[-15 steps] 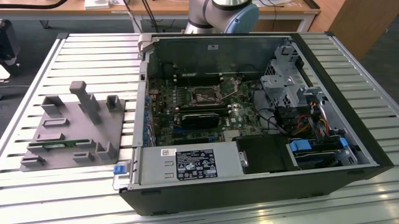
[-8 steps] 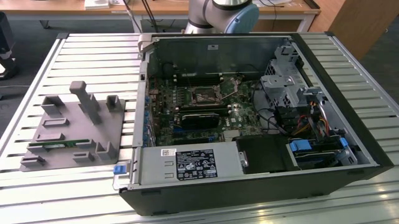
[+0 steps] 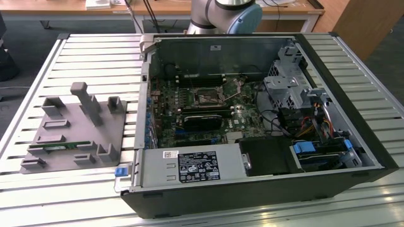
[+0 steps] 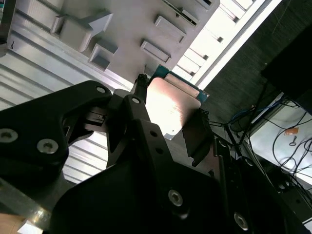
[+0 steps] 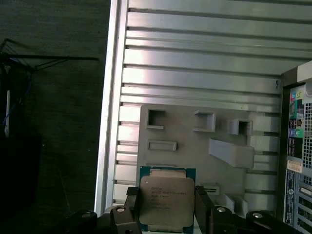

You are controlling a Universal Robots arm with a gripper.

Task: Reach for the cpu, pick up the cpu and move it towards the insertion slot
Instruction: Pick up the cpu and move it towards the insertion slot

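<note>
Cpu (image 5: 166, 200) is pinched by two opposite edges between the fingers (image 5: 202, 204) of the gripper (image 5: 166, 210), seen in both wrist views. It looks held clear above the grey fixture tray (image 5: 195, 141), though the gap is hard to judge. The tray sits near the desk (image 3: 94, 52) edge on the exterior view's left. The insertion slot (image 3: 207, 98) is well apart from it, mid-board inside the open computer case (image 3: 265, 194), toward the exterior view's right of the tray. The case wall stands between tray and slot. The slot is open from above, with a black block (image 3: 203, 121) just beside it and a drive cage (image 3: 287, 90) near.

Hand (image 5: 166, 210) tight around cpu (image 5: 165, 195)
</note>
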